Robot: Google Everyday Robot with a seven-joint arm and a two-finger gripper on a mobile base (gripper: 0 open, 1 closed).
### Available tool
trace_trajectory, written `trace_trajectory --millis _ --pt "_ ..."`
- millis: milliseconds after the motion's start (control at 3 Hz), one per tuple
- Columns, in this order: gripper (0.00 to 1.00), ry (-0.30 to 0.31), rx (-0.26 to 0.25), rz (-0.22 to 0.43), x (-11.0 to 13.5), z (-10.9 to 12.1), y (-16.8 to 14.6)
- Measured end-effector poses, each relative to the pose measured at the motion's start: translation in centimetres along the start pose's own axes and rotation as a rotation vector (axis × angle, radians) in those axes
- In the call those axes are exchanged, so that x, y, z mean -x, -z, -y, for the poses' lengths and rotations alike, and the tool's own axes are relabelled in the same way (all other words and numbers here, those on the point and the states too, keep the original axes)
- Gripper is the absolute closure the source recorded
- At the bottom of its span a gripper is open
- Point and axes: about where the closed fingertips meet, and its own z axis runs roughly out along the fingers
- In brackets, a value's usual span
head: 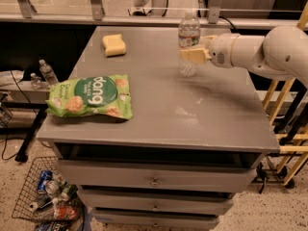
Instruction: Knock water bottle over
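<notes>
the gripper [193,56] is closing around the water bottle's middle.

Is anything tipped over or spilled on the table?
Nothing is spilled or tipped. The water bottle stands upright at the back of the table, with the gripper closing around its middle. The sponge and green snack bag lie flat. The only jumble is cans in the wire basket below.

The grey table [216,119] carries a green snack bag [91,96], yellow sponge [114,44] and upright water bottle [188,32], pincer [191,56] closing around it.
</notes>
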Motion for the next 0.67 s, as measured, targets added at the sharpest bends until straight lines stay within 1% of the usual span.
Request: trace_trajectory --millis 333,667 --pt "0.85 0.103 0.024 -0.038 1.6 -0.4 0.5" --pt "1.0 0.38 0.062 -0.146 5.1 -0.5 1.2"
